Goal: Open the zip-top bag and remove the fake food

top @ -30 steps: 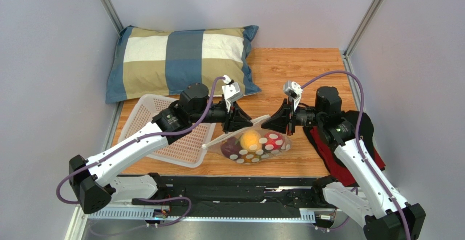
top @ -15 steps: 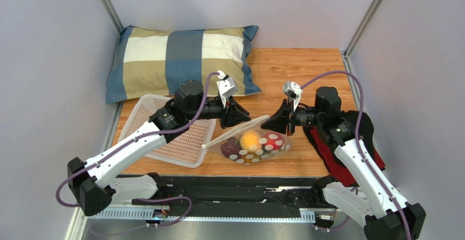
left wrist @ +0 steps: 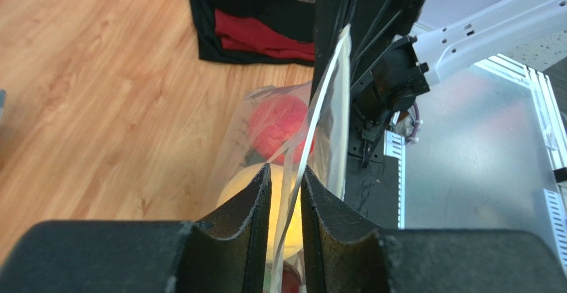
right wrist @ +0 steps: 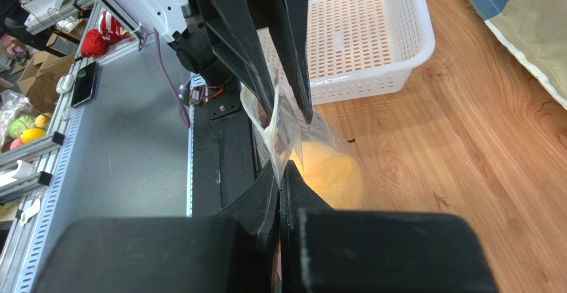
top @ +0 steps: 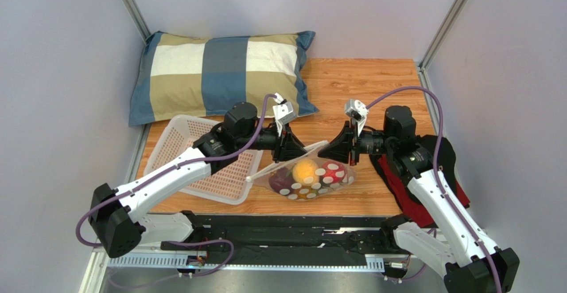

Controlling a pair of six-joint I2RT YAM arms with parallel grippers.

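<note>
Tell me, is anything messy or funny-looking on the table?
Nothing has spilled: the fake food is all inside the zip-top bag. The odd bit is a red and black cloth, lying crumpled at the right side of the table under the right arm. A pillow sits on the table too.

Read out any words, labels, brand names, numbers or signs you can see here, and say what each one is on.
No text can be read in any view.
The clear zip-top plastic bag bears only white oval spots, no lettering.
The white perforated plastic basket and the blue-and-beige checked pillow show no print.
The cardboard boxes beside the table, right wrist view, are too blurred to tell.
</note>
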